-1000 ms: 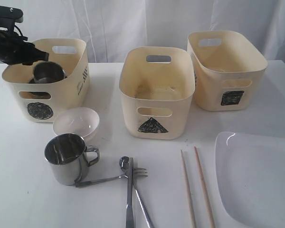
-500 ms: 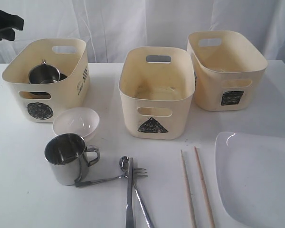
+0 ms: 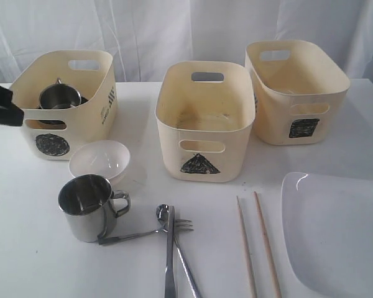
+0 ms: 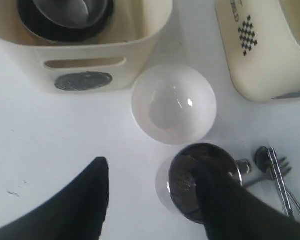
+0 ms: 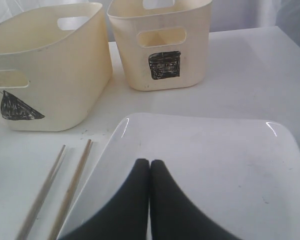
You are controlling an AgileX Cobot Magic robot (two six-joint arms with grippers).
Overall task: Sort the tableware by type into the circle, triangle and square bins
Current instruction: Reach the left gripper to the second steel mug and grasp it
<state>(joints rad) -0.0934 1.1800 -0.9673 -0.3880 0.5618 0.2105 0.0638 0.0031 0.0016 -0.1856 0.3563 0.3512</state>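
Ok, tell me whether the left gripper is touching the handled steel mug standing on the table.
Apart. In the exterior view the left gripper is beside the circle-marked cream bin, bare table between it and the steel mug.

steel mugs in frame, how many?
2. One sits inside the circle bin at the left. The other stands on the table just in front of the small white bowl. The bin's floor is partly hidden, so another could lie there.
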